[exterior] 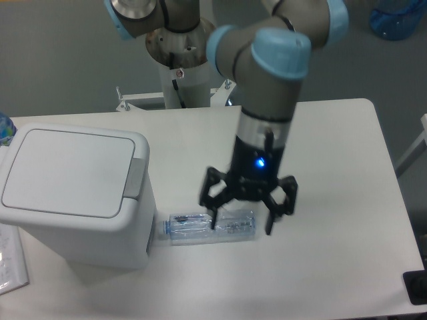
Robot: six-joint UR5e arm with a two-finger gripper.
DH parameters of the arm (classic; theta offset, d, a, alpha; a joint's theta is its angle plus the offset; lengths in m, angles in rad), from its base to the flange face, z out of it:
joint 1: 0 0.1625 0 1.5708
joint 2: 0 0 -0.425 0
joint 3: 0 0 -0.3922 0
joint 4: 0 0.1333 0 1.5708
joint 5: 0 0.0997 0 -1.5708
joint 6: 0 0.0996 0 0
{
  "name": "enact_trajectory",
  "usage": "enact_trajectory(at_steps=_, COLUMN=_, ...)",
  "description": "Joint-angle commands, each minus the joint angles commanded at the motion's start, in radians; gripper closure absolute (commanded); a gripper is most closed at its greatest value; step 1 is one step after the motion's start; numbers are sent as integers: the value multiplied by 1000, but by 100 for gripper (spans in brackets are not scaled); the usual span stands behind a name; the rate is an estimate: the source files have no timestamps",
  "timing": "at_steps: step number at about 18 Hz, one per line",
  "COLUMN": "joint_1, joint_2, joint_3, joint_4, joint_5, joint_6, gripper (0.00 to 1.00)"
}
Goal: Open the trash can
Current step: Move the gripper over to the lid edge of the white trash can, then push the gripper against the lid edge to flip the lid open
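**One arm, one closed bin: gripper released above the bottle**

One clear plastic bottle (pixel 212 227) lies on its side on the white desk (pixel 333 200), nearest my camera, its capped end touching the lower right wall of the trash can (pixel 73 193). I see my gripper (pixel 242 223) poised over the bottle's right half with its two black fingers spread wide and nothing between them; whether the fingertips touch the bottle I cannot tell. A blue light glows on the wrist just above the fingers. The trash can, a large boxy white bin with rounded corners, stands at the left of the desk, well apart from the gripper, with its flat lid down and the grey push tab (pixel 135 179) on its right edge facing the arm. Behind the gripper, the arm (pixel 267 73), grey with pale blue joint caps, rises to its base at the desk's far edge.
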Motion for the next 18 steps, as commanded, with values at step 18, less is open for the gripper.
enact_trajectory(at_steps=18, joint_1=-81, joint_2=82, joint_3=-164, joint_4=35, joint_5=12, joint_6=35, gripper=0)
